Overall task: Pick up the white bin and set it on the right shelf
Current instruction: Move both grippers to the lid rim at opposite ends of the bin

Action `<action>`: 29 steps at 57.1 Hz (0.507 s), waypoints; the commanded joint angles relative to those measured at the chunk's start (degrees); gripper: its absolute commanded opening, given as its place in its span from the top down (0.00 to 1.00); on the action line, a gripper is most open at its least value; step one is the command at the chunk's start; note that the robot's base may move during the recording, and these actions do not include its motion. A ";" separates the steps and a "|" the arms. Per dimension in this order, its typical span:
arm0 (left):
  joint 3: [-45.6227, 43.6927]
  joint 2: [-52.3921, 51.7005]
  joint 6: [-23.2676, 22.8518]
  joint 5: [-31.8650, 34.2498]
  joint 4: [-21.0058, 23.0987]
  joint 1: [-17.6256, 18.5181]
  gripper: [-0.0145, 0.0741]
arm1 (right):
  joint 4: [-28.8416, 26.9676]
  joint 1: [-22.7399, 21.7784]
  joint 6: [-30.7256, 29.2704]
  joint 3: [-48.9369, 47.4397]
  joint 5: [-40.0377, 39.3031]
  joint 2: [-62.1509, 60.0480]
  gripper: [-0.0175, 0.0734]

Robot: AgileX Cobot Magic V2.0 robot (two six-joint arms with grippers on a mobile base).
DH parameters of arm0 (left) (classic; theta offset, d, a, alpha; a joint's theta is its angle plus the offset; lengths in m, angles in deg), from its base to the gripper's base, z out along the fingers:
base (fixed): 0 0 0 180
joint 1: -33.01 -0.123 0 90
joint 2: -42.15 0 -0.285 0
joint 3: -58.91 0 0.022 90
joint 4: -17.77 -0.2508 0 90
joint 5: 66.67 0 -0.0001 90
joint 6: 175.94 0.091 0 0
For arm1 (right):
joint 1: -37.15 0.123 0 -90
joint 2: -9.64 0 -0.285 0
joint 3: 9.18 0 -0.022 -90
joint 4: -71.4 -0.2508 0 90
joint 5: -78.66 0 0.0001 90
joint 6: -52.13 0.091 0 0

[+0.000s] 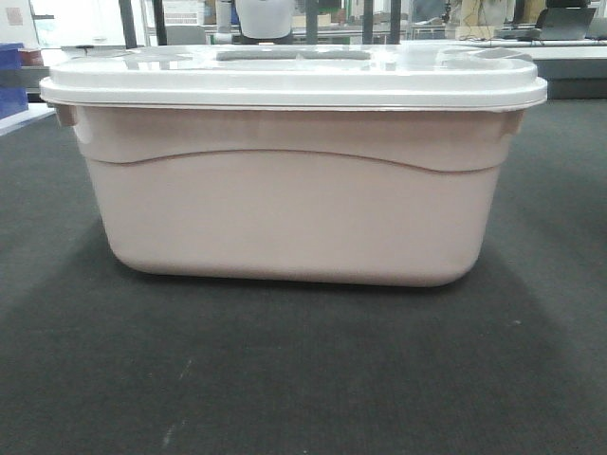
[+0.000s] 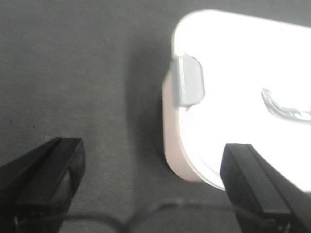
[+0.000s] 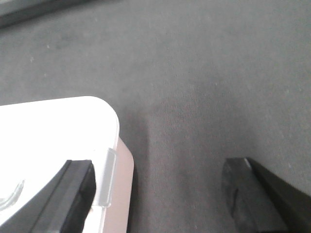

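The white bin (image 1: 294, 213) stands on the dark table top straight ahead, pale pinkish-white with a wavy ridge and a glossy white lid. No gripper shows in the front view. My left gripper (image 2: 153, 187) is open above the bin's left end (image 2: 243, 111), one finger over the lid corner, the other over the table, straddling the lid's clip (image 2: 189, 81). My right gripper (image 3: 160, 196) is open above the bin's right end (image 3: 48, 141), one finger over the lid beside the side clip (image 3: 108, 177), the other over the table. The right shelf is out of view.
The dark grey table top (image 1: 285, 379) spreads on all sides of the bin. Blue bins (image 1: 11, 81) stand at the far left. Benches and a person's torso (image 1: 264, 19) show behind the bin. A thin cable (image 2: 121, 221) crosses the left wrist view.
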 commanded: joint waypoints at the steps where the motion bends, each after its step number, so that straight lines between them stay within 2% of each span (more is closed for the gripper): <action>1: -5.45 3.40 7.11 -3.36 8.76 -2.89 0.30 | -8.27 -4.69 -7.45 -4.61 3.16 2.09 0.11; 7: -6.74 8.38 14.60 -6.98 19.82 -7.83 0.30 | -21.76 -11.85 -19.69 -5.01 10.50 5.07 0.11; 11: -6.74 11.35 18.87 -9.29 25.70 -10.73 0.30 | -29.32 -15.60 -26.07 -5.01 14.11 7.15 0.11; 15: -6.74 14.69 22.58 -12.86 32.32 -13.82 0.30 | -35.77 -18.71 -31.80 -5.01 16.90 9.88 0.11; 21: -6.74 19.13 27.76 -18.60 41.11 -16.46 0.30 | -42.41 -21.23 -36.94 -5.01 21.30 13.79 0.11; 24: -6.74 21.22 29.52 -20.03 44.15 -17.11 0.30 | -44.84 -21.66 -39.13 -5.01 23.85 15.76 0.11; 29: -6.74 23.87 30.52 -20.03 44.15 -17.53 0.30 | -47.05 -21.72 -42.28 -5.01 27.72 19.60 0.11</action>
